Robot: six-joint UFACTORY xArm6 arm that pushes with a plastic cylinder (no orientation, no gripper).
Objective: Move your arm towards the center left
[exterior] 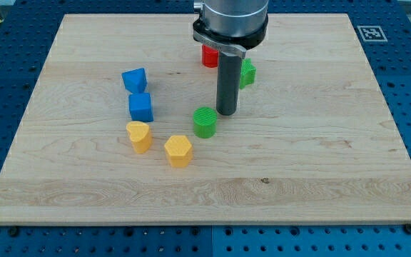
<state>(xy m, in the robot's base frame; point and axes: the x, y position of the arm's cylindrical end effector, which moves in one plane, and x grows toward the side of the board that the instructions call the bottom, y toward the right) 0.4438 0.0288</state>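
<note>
Nearest the camera, a yellow hexagonal block point(178, 150) sits on the wooden counter point(320, 164), down-left of the green cylinder point(205, 122). Another yellow block point(139, 136) lies farther left of the cylinder, with a blue cube point(140, 107) and a blue wedge-like block point(134, 79) above it. My tip point(226, 113) rests just up-right of the cylinder, close beside it. Beyond the rod, a red block point(210, 56) and a second green block point(247, 73) are partly hidden. No jaws are fitted.

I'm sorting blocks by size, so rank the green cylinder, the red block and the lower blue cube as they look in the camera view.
1. Blue cube and green cylinder: look alike, unranked.
2. Red block: smallest showing, but partly hidden behind the arm.
</note>
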